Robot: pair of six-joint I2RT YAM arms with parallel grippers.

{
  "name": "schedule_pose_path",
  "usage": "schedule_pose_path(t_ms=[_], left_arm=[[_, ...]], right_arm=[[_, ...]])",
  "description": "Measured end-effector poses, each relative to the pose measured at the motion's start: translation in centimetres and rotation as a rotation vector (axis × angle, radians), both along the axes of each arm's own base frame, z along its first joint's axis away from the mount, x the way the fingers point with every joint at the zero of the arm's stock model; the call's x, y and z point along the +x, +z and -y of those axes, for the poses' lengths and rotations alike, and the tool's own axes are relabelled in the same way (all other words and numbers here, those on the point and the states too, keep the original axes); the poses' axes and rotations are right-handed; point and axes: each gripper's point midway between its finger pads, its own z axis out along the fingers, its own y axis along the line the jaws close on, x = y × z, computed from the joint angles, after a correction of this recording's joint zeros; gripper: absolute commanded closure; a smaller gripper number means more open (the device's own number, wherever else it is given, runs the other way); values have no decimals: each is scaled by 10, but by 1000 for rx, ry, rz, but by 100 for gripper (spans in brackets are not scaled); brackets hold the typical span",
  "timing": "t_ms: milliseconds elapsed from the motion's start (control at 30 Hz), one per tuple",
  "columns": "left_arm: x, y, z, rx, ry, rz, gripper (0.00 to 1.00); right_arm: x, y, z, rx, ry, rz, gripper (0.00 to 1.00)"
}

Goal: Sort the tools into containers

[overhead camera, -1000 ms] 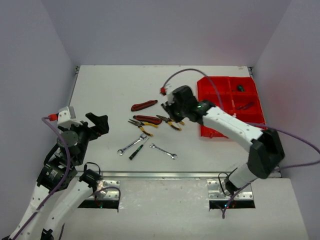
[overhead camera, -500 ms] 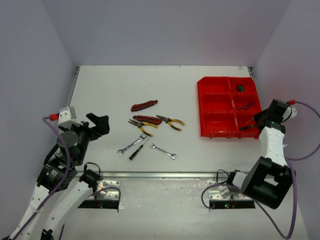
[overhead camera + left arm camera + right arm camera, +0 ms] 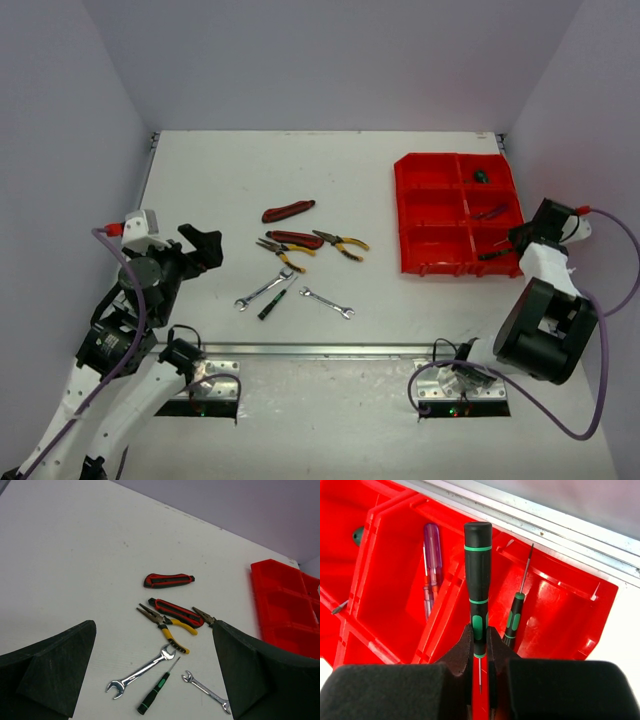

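Note:
The red tray (image 3: 430, 190) sits at the table's right. My right gripper (image 3: 515, 243) is over its near right corner, shut on a green-black screwdriver (image 3: 478, 580) held above a compartment; the fingertips (image 3: 464, 642) pinch its handle. Another green-black screwdriver (image 3: 514, 615) lies in that compartment, and a purple-red one (image 3: 431, 555) lies in the neighbouring one. My left gripper (image 3: 200, 250) is open and empty, raised left of the loose tools: yellow pliers (image 3: 281, 252), a second pair (image 3: 341, 243), a large wrench (image 3: 142, 672), a small wrench (image 3: 206, 692) and a green screwdriver (image 3: 155, 692).
A red-black knife-like tool (image 3: 288, 210) and a second red-black handled tool (image 3: 294, 239) lie mid-table. A dark item (image 3: 481, 176) sits in the tray's far right compartment. The side walls stand close to both arms; the table's metal front edge (image 3: 330, 350) runs below the tools.
One second ago my right arm reached over the mid-table pliers; it has since swung right to the tray's near right corner. The left gripper shifted slightly.

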Motion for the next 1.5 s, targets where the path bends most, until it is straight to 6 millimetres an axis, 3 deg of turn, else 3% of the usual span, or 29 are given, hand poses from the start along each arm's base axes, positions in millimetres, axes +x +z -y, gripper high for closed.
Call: schedule_pose_path(t_ms=[267,400,533,667,800,867,900,1033,1100,1200,1300,1367,1433,1500], left_arm=[[0,0,-1,0,4,2,0],[0,0,-1,0,6,2,0],[0,0,-1,0,6,2,0],[0,0,-1,0,6,2,0],[0,0,-1,0,6,2,0],[0,0,-1,0,6,2,0],[0,0,-1,1,7,2,0],[0,0,-2,2,11,2,0],[0,0,-3,3,18,2,0],[2,-2,-4,10,29,-10,0],[7,-9,0,24,23,-48,0],[14,-18,10,45,-12,-132,0],[28,-30,31,60,-76,-250,0],[43,-53,57,64,-161,-375,0]], right_arm=[[-2,-11,-12,17,20,-17,76],[-6,-21,-22,34,35,-41,53],[-9,-24,-28,41,46,-57,46],[-8,-13,-33,31,66,-39,38],[6,22,-49,-15,157,17,23],[22,52,-73,-70,270,65,13],[30,71,-91,-100,345,96,1],[50,140,-168,-182,625,243,1],[49,159,-205,-217,733,285,1],[28,149,-295,-238,1007,262,1],[-12,111,-368,-234,1283,171,1],[-40,82,-384,-237,1399,90,1],[-63,58,-382,-231,1467,8,1],[-78,45,-373,-231,1484,-36,1]])
